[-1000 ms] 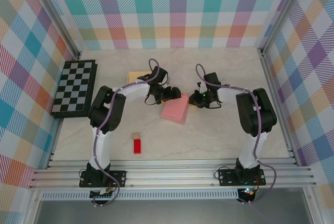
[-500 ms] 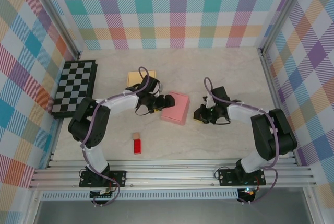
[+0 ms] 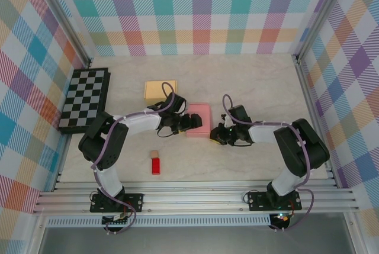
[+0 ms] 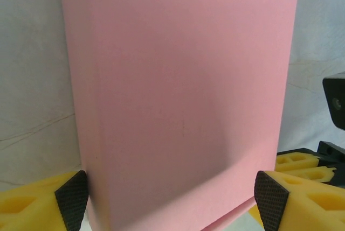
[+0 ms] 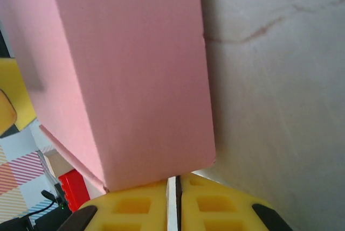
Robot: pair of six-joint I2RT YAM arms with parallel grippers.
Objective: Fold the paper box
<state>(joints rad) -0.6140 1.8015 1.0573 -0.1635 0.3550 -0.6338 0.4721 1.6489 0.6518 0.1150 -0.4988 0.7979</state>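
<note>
On the marble table (image 3: 249,82), centre frame, the box (image 3: 199,115) already looks a closed pink block, left gripper (image 3: 188,122) clamped wide across its sides, right gripper (image 3: 219,135) pinched empty at its edge, so probably only final pressing remains.

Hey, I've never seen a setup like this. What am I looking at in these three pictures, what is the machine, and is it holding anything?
These are two robot arms bolted at the near edge of a table. The wide picture looks down from above. The two close-ups come from a camera on each wrist. On the table lie a pink box, a checkerboard, a tan box, a red block and a small wooden cube. The left end effector has its yellow fingers spread on either side of the pink box; I cannot tell whether they squeeze it. The right end effector is shut and holds nothing, with its tips by the box's edge.
</note>
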